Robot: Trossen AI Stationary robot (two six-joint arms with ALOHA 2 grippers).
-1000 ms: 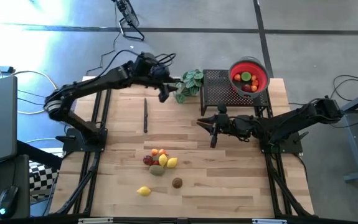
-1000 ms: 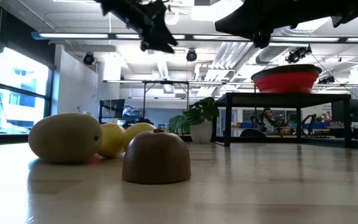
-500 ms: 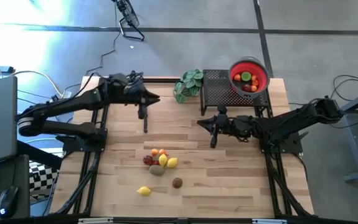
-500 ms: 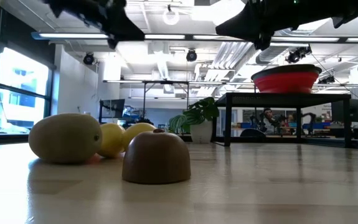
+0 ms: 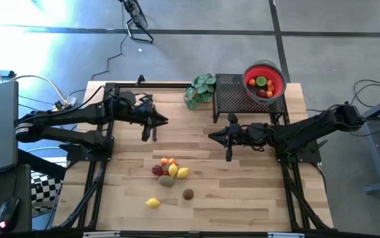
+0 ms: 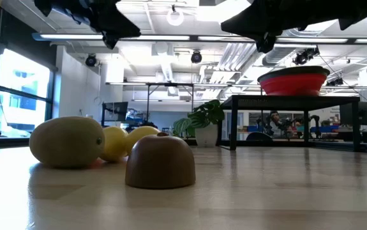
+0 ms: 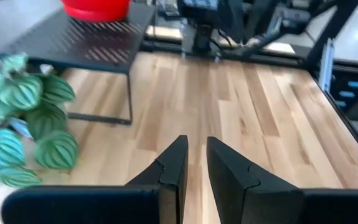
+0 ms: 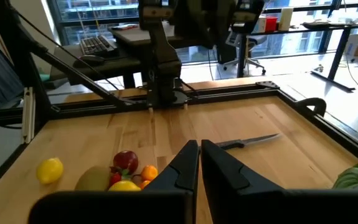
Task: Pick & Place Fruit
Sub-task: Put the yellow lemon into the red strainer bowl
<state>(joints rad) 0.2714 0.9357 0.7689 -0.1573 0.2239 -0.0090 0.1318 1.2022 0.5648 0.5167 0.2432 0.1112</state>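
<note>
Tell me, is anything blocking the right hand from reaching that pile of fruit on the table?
Nothing visible does. The right hand hangs above bare wood, and the fruit pile lies on open table beyond it. The knife lies off to the side, nearer the left hand, not on that path.

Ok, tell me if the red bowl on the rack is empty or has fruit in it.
It has fruit in it: the high view shows orange, green and red pieces inside the red bowl on the black rack.

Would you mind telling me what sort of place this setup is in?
Probably a robotics lab in an open office: exposed ceiling ducts, desks and an office chair behind, large windows.
</note>
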